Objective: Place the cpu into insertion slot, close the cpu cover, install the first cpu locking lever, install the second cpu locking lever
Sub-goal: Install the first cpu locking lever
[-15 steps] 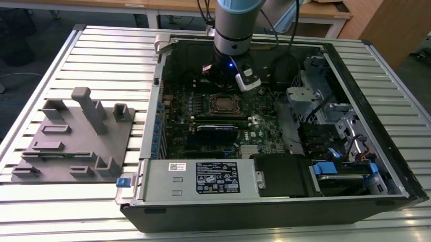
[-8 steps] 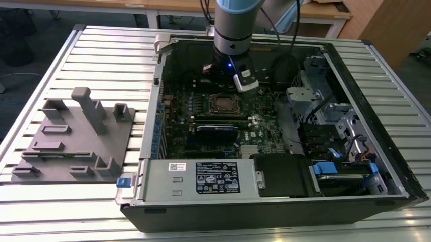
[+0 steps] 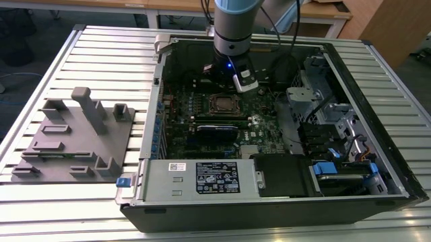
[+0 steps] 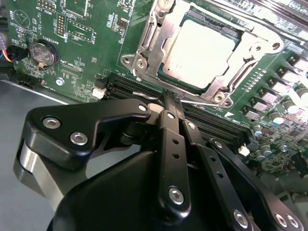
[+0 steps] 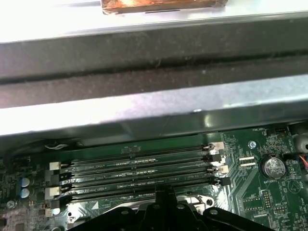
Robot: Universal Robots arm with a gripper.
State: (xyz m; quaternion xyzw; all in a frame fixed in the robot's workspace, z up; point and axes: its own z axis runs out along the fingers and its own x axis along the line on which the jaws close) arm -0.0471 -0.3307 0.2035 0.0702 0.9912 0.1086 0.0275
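the hand [image 4: 168,100], fingers pressed together on nothing, hangs just beside the cpu [image 4: 199,48] under the cpu cover [image 4: 161,41].

The gripper [image 4: 172,103], fingers pressed together, hung low, with the memory slots [image 4: 126,85] running close beneath its tips and little gap there. Just past the tips the cpu cover [image 4: 155,43] lay flat over the cpu [image 4: 199,45]. Nothing tall stood on it, so there was open room above. On the gripper's far side, beyond more slots, the case wall [image 5: 144,110] rose as a barrier. The drive cage [image 3: 306,96] stood well off to one side. The case was open overhead.
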